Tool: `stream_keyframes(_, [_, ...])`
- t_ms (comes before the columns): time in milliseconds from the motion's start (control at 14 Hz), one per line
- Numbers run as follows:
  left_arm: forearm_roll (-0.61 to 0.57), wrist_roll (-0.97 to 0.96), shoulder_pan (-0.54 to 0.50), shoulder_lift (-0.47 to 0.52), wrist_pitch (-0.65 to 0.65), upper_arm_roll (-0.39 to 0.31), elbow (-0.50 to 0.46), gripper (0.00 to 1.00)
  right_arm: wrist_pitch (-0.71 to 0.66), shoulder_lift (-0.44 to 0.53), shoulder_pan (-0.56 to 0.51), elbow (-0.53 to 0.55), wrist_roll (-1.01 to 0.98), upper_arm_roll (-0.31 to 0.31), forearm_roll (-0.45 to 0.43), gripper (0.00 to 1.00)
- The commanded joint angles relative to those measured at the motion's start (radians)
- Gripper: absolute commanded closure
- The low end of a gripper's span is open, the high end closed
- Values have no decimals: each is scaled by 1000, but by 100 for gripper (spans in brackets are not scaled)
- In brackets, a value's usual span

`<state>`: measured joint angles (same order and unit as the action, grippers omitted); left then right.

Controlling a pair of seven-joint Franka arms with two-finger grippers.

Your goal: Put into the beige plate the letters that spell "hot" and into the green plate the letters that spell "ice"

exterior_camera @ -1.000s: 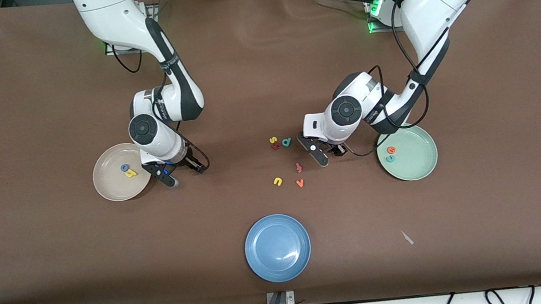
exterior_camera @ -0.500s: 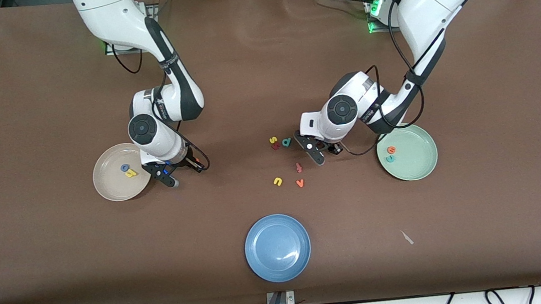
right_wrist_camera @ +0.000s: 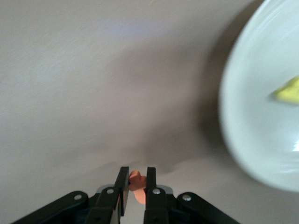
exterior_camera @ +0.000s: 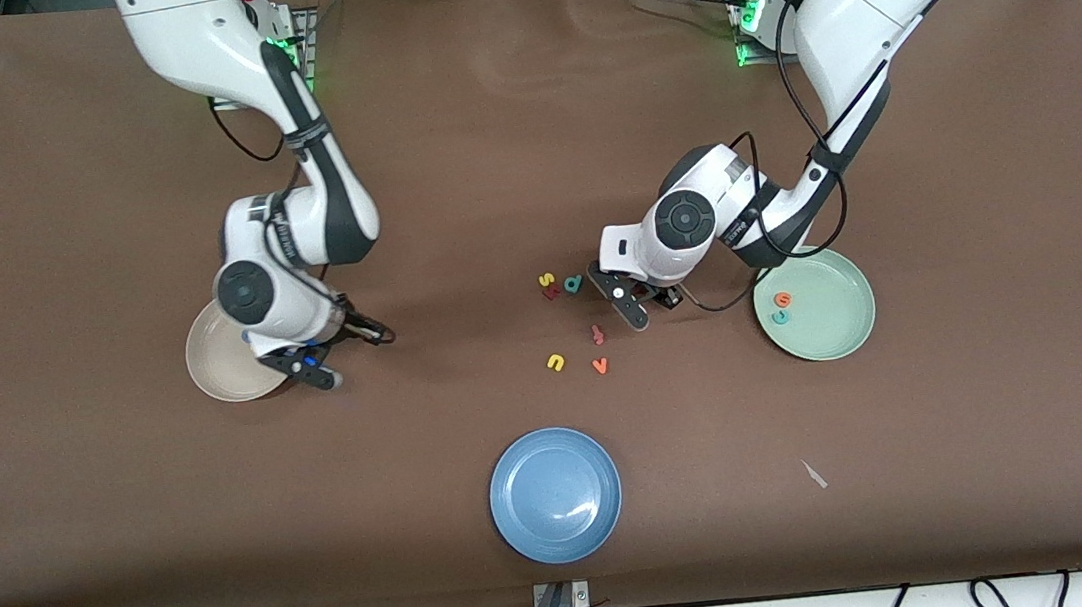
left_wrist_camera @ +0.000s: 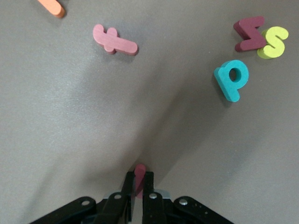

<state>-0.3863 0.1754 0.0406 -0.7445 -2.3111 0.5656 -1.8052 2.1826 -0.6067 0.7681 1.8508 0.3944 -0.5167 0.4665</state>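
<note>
My right gripper (exterior_camera: 309, 374) is beside the beige plate (exterior_camera: 206, 364), shut on the orange t (right_wrist_camera: 135, 181); its wrist covers part of the plate. In the right wrist view, that gripper (right_wrist_camera: 136, 175) faces the plate (right_wrist_camera: 252, 116), where the yellow h (right_wrist_camera: 289, 91) lies. The blue o is hidden. My left gripper (exterior_camera: 637, 311) is low at the table between the loose letters and the green plate (exterior_camera: 836, 333), shut on the dark red i (left_wrist_camera: 140, 171); the left wrist view shows this gripper (left_wrist_camera: 138, 179). The orange e (exterior_camera: 783, 298) and teal c (exterior_camera: 781, 316) lie in the green plate.
Loose letters lie mid-table: yellow s (exterior_camera: 547, 280), dark red z (exterior_camera: 552, 292), teal d (exterior_camera: 573, 284), reddish f (exterior_camera: 597, 335), yellow u (exterior_camera: 555, 362), orange v (exterior_camera: 600, 366). A blue plate (exterior_camera: 555, 495) sits nearer the front camera.
Both grippers have shut, the left on the i, the right on the t. The right arm has swung toward the beige plate, its wrist now covering the letters there.
</note>
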Motion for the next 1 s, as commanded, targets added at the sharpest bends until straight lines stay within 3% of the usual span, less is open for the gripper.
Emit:
stream_keyframes(0, [-34, 6, -24, 71, 112, -1, 15, 100, -89, 22, -6, 5, -212, -81, 4, 100])
stream_keyframes(214, [-19, 15, -102, 164, 275, 5, 29, 100, -104, 41, -4, 36, -444, -156, 4, 100])
stream_keyframes(429, [-17, 169, -244, 175, 303, 4, 29, 100, -101, 39, -6, 64, -624, -226, 6, 100])
stream_keyframes(500, [-17, 224, -287, 171, 303, 4, 29, 100, -103, 31, -12, 56, -614, -230, 8, 45])
stream_keyframes(571, [-17, 255, -316, 163, 302, 2, 29, 100, -103, 19, -10, 51, -574, -230, 9, 1])
stream_keyframes(643, [-17, 257, -338, 162, 302, 4, 23, 99, -104, 19, -7, 39, -534, -230, 9, 0])
stream_keyframes(714, [-17, 245, -335, 160, 303, 2, 17, 54, -109, 21, -1, 19, -507, -229, 8, 0])
stream_keyframes(786, [-17, 257, -341, 160, 303, 4, 18, 2, -139, 21, -1, -11, -471, -229, 9, 0])
stream_keyframes(929, [-16, 256, -346, 171, 318, 7, 29, 0, -228, 12, -3, -89, -413, -227, 11, 0])
